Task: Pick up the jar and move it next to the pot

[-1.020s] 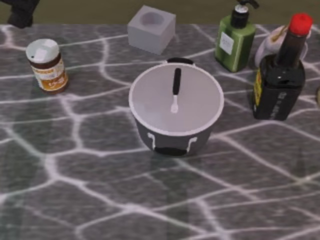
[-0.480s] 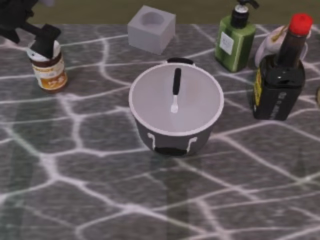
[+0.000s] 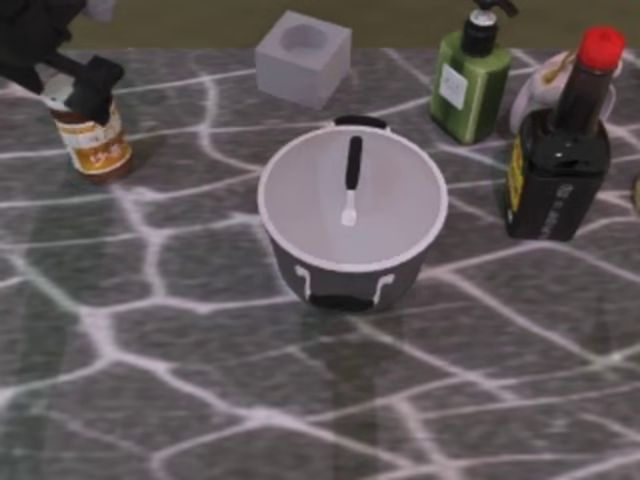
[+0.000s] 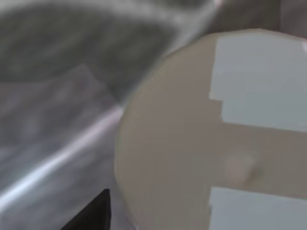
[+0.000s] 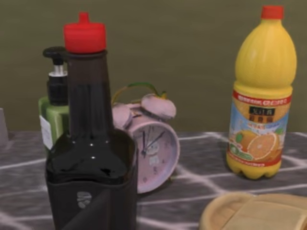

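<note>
The black left hand (image 3: 72, 72) sits over the round white cap of the small jar (image 3: 95, 145), at the far left of the counter (image 3: 200, 350). I cannot tell if its fingers squeeze the jar. The jar stands well apart from the big round pot (image 3: 350, 215) with its smooth grey lid. The counter looks like cracked grey stone.

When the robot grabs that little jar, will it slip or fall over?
Probably not. The jar stands upright on the table, and it looks short and stubby, so it should be hard to tip. The left gripper is over its cap. Its round, smooth-looking side might slip a little, and if knocked flat it could roll.
</note>
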You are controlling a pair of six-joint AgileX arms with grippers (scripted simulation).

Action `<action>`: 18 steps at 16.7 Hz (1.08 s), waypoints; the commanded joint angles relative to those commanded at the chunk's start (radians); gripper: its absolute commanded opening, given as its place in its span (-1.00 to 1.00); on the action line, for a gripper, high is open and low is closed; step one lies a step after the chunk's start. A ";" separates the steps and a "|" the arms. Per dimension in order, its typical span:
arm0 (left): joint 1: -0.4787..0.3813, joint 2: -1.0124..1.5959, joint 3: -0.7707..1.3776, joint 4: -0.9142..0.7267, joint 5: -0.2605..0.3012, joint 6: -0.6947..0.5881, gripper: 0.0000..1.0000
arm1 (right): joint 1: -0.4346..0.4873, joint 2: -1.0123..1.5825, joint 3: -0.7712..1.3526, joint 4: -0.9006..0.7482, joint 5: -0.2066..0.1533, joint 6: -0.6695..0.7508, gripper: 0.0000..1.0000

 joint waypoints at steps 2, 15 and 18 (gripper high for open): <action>-0.004 0.006 -0.041 0.045 0.000 -0.002 1.00 | 0.000 0.000 0.000 0.000 0.000 0.000 1.00; -0.012 0.021 -0.142 0.162 -0.001 -0.009 0.40 | 0.000 0.000 0.000 0.000 0.000 0.000 1.00; -0.012 0.021 -0.142 0.162 -0.001 -0.009 -0.06 | 0.000 0.000 0.000 0.000 0.000 0.000 1.00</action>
